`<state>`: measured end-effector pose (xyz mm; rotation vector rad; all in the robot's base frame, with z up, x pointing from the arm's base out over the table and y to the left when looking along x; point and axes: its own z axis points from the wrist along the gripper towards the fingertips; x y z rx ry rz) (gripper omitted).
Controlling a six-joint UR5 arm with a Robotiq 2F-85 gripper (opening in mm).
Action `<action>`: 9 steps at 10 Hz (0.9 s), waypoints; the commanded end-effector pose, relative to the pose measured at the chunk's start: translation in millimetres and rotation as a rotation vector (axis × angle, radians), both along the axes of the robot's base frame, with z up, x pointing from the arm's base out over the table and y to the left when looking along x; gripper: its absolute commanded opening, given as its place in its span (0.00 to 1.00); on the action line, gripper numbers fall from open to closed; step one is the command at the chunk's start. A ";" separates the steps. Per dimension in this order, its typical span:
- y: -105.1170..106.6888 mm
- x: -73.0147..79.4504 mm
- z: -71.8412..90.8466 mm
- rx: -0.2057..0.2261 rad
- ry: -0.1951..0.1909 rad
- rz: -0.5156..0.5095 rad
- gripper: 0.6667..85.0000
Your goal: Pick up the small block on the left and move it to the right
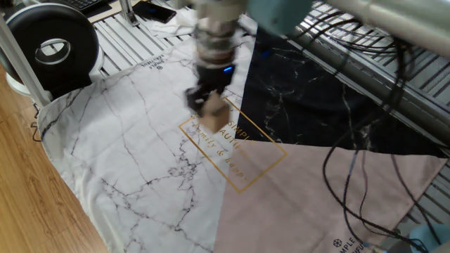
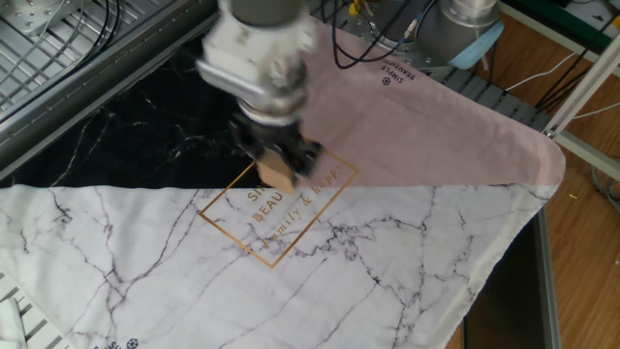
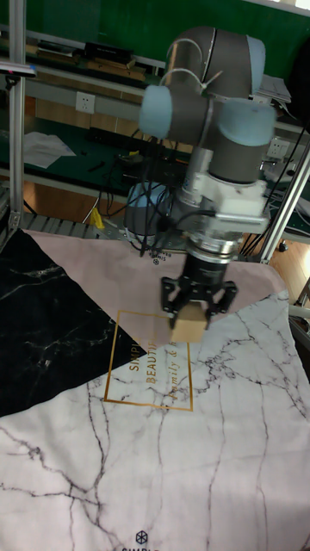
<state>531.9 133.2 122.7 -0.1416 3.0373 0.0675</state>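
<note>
The small block (image 3: 188,328) is a plain light tan cube, held off the cloth between the fingers of my gripper (image 3: 191,315). In one fixed view the block (image 1: 213,107) hangs over the gold lettering frame, with the gripper (image 1: 208,100) shut on it from above. The other fixed view shows the block (image 2: 277,175) at the upper edge of that gold frame, under the blurred gripper (image 2: 279,165). Block and gripper are motion-blurred in both fixed views.
A cloth of white marble (image 1: 133,140), black marble (image 1: 309,105) and pink (image 1: 302,204) panels covers the table, with a gold text frame (image 1: 235,151) in the middle. Cables (image 1: 365,176) trail over the pink corner. A black round device (image 1: 49,46) stands at the cloth's far corner.
</note>
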 end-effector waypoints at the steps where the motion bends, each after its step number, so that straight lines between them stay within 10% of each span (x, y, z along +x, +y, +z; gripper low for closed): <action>1: 60.2 22.3 -28.0 0.022 -0.059 -0.067 0.00; 4: 53.3 29.7 -60.8 0.059 -0.060 -0.052 0.00; 6: 34.9 24.0 -76.4 -0.035 -0.042 -0.080 0.00; 9: 48.0 23.3 -65.1 -0.031 -0.040 -0.077 0.00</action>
